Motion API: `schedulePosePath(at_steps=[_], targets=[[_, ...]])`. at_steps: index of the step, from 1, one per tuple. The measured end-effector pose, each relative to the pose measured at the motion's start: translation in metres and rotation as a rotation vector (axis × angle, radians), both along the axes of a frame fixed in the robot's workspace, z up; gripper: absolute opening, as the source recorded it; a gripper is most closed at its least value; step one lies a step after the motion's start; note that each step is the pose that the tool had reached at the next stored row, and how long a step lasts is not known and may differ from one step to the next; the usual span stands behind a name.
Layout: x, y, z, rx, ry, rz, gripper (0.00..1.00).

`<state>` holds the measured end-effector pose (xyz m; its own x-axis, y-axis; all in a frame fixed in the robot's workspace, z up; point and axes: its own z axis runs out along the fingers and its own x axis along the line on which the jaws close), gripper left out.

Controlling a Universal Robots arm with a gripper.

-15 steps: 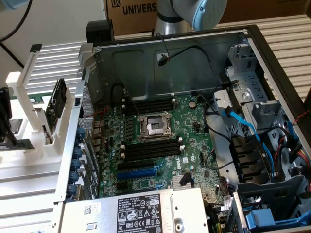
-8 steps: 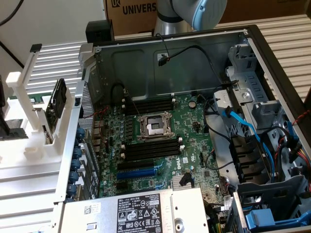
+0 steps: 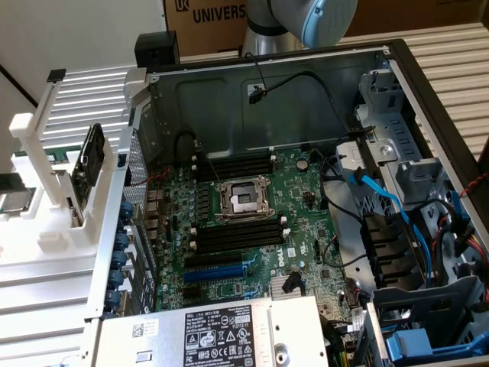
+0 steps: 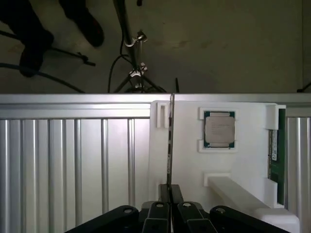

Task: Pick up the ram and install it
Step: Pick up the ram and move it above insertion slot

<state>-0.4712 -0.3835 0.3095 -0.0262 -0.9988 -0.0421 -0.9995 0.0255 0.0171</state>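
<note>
The ram appears edge-on in the wrist view as a thin dark strip running out from between my fingers. My gripper is shut on its near end, its black fingers pressed against both faces. The stick hangs above the white holder, over the notched bracket. In the exterior view part of my arm shows above the open computer case. Inside it lies the green motherboard with long black memory slots and more memory slots on either side of the CPU socket.
A silver CPU chip sits in the white holder, and another green stick stands at its edge; it is the green stick behind the white post in the exterior view. Blue cables and drive cages crowd the case's right. A tripod stands on the floor.
</note>
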Motion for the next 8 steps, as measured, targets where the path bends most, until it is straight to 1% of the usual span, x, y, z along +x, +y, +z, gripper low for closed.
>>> schedulePosePath(at_steps=[6, 7, 8], targets=[[0.000, 0.0000, 0.0269, -0.0014, 0.0001, -0.001, 0.13], [0.000, 0.0000, 0.0291, -0.0013, 0.0000, -0.001, 0.13], [0.000, 0.0000, 0.0291, -0.0014, -0.0001, -0.001, 0.13]])
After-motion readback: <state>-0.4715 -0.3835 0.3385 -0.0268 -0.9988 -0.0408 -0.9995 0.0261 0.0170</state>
